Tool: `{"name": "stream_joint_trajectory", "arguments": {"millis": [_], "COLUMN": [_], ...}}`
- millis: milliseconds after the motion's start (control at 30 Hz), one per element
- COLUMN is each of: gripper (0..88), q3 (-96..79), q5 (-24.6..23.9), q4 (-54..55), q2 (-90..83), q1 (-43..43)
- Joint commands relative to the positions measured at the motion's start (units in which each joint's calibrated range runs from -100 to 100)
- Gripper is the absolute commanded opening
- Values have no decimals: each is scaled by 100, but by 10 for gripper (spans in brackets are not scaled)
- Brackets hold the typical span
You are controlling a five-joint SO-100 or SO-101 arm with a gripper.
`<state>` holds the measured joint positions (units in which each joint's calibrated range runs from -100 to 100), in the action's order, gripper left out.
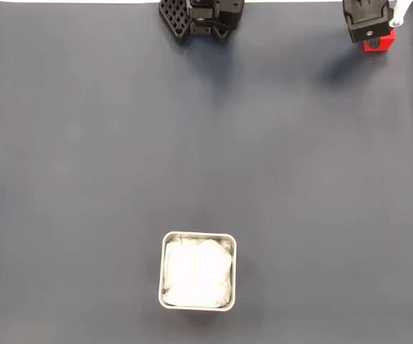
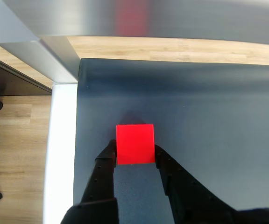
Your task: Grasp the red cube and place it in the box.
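The red cube sits between my gripper's two black fingers, which press on its left and right sides. It is close to a corner of the dark mat. In the fixed view the cube peeks out from under the gripper at the top right edge. The box, square with a pale metal rim and white lining, stands far away at the bottom centre with nothing red in it.
The arm's black base sits at the top centre. A dark grey mat covers the table. In the wrist view, the mat's edge, a white table border and the wooden floor lie just left of the cube.
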<state>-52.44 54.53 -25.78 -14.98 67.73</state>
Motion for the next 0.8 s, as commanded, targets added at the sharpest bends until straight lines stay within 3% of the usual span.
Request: {"name": "stream_joint_trajectory", "arguments": {"millis": [0,767], "gripper": [140,131], "q3": [25,281], "q5": [39,-83], "q4": [110,-275], "q2": [-322,-1180], "q1": [10,-757]}}
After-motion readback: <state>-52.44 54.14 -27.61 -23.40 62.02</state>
